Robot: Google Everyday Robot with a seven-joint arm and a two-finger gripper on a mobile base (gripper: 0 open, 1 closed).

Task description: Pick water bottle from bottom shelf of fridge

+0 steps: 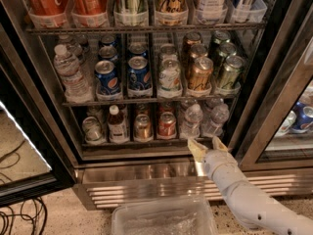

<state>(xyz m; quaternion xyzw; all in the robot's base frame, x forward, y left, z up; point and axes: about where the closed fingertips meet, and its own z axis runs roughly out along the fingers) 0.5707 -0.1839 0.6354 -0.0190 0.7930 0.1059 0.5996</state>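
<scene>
Down at the front rail of the bottom shelf (132, 142), my gripper (207, 146) hangs spread wide with nothing between its fingers (196, 150), in front of the fridge (146, 173) near its steel base. Just above it, behind the rail, the water bottle (191, 119) stands upright on that shelf, between a red can (167, 125) and a second small bottle (216, 118)

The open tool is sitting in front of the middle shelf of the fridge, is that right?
Not quite. The camera view shows the open tool in front of the bottom shelf of the fridge, just below the water bottle, not at the middle shelf.
</scene>
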